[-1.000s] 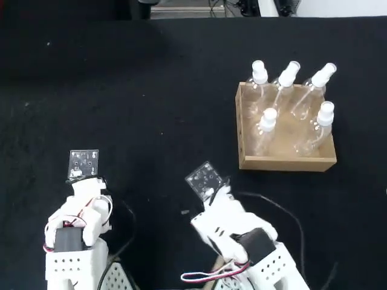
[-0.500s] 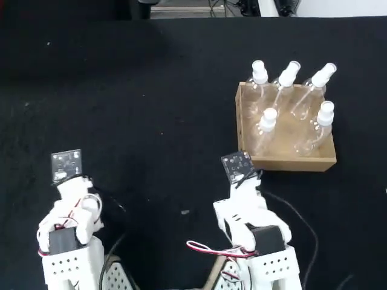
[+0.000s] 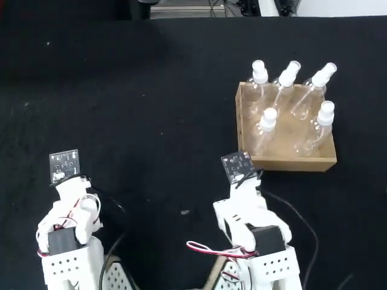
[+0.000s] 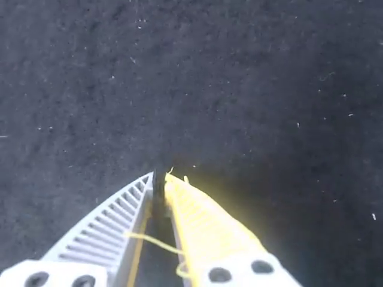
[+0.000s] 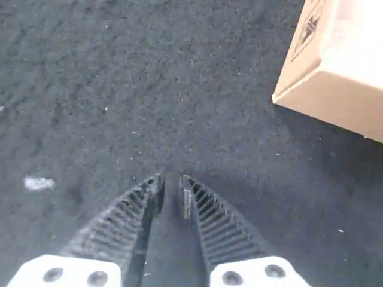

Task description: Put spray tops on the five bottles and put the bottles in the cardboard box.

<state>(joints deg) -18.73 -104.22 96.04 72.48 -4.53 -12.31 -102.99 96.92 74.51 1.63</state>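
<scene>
The cardboard box [image 3: 287, 163] sits at the right of the black table. Several clear bottles stand in it, each with a white spray top, such as the front bottle [image 3: 265, 128] and the back bottle [image 3: 260, 84]. My left gripper [image 4: 160, 177] is shut and empty, low over bare black cloth at the near left. My right gripper [image 5: 170, 180] has its fingers almost together, with nothing between them, just short of the box's near left corner [image 5: 311, 89]. In the high view both arms are folded back near their bases, the left arm [image 3: 69, 208] and the right arm [image 3: 245, 208].
A small pale speck [image 3: 185, 212] lies on the cloth between the two arms, also seen as the speck [image 5: 39, 183] beside my right gripper. Cables [image 3: 296, 220] trail near the right base. The table's far edge meets a floor with cords.
Over the last second my right arm has swung right toward the box's near corner and my left arm has shifted slightly left. Both have kept almost still for the last half second.
</scene>
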